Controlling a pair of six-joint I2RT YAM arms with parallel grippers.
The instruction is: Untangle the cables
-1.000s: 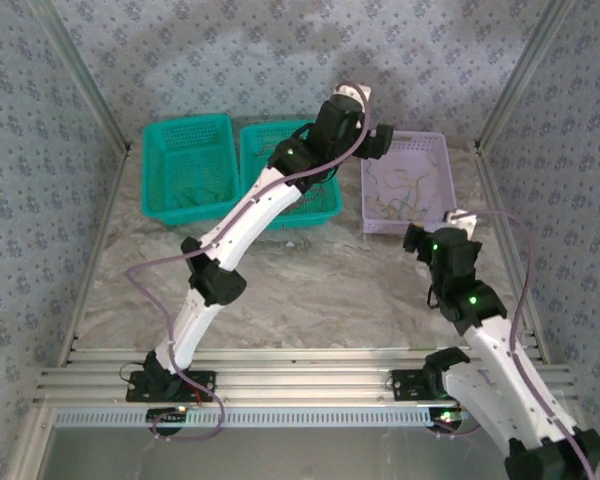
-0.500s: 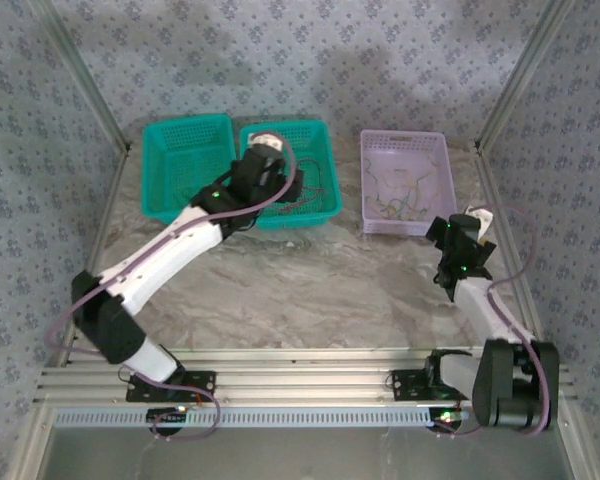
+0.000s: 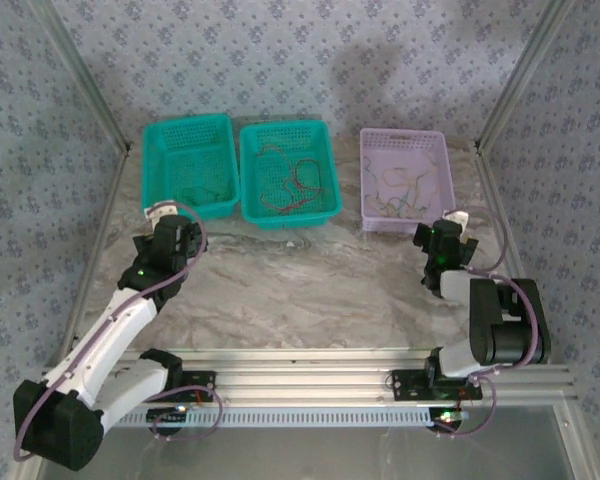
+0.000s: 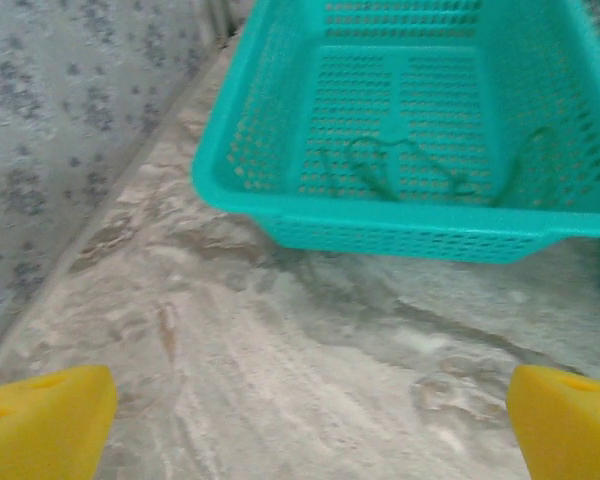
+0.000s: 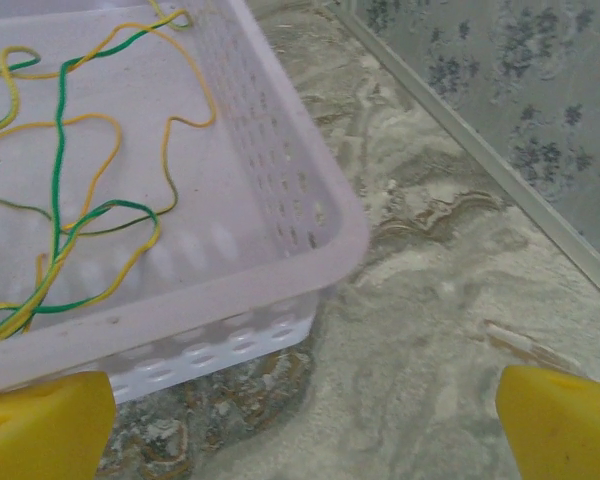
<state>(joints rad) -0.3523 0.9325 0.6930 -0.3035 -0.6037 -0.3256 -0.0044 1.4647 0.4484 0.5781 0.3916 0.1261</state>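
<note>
While both arms reach over the table (image 3: 310, 285) near the baskets, holdings are listed as follows.

Left fingers (image 4: 45, 415): spread wide, holding nothing, above bare marble, facing the left teal basket (image 4: 280, 215) and apart from it.

Right fingers (image 5: 40, 420): spread wide, empty, close to the near corner of the lilac basket (image 5: 310, 200); no contact can be made out.

Cables, by location:
- green cable (image 4: 400, 170): loose on the floor of the left teal basket.
- red cables (image 3: 292, 185): in the middle teal basket (image 3: 285, 128).
- yellow and green strands (image 5: 70, 200): in the lilac basket, looped over one another and crossing at several spots.

Condition: the lilac lot appears not yet separated, so the task seems only partly done.

Hazards, as judged:
- Wide fingers closing in the lilac basket could pinch several strands at once, so the whole bundle lifts instead of one cable.
- Pulling a crossed strand may tighten the loops.
- The light basket may slide or tip if a strand snags on its perforated wall.
- A corner approach risks the fingers knocking the rim.
</note>
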